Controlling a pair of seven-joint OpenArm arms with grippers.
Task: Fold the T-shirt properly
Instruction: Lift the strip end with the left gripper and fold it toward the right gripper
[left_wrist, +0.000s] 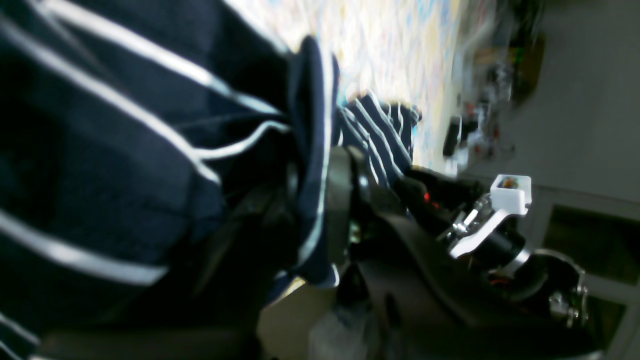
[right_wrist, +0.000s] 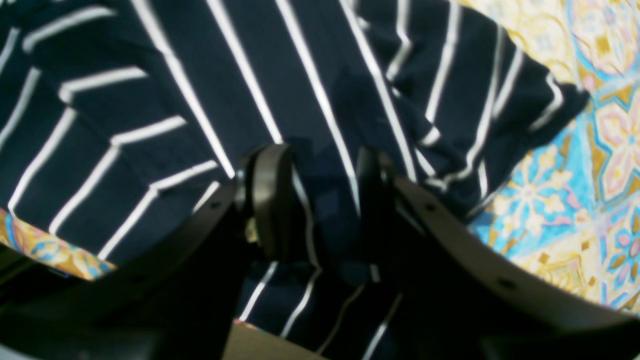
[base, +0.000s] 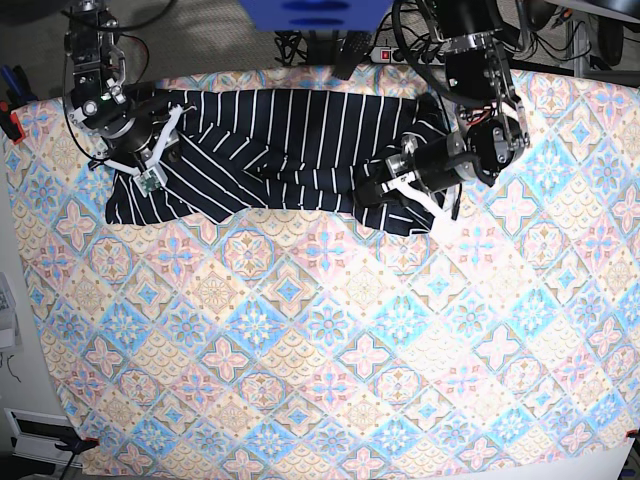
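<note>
The T-shirt (base: 300, 140), dark navy with thin white stripes, lies spread across the far part of the table. My left gripper (base: 385, 190) sits at the shirt's right end in the base view. In the left wrist view this gripper (left_wrist: 315, 200) is shut on a raised fold of the T-shirt (left_wrist: 100, 150). My right gripper (base: 160, 160) is at the shirt's left sleeve end. Its two black fingers (right_wrist: 270, 200) stand apart above the T-shirt (right_wrist: 300, 75) with nothing in the gap of the right gripper (right_wrist: 320, 195).
A pastel tile-patterned cloth (base: 300, 330) covers the whole table. Cables and a power strip (base: 370, 45) lie behind the far edge, beside a blue object (base: 310, 15). A red clamp (base: 10, 125) holds the cloth at the left edge.
</note>
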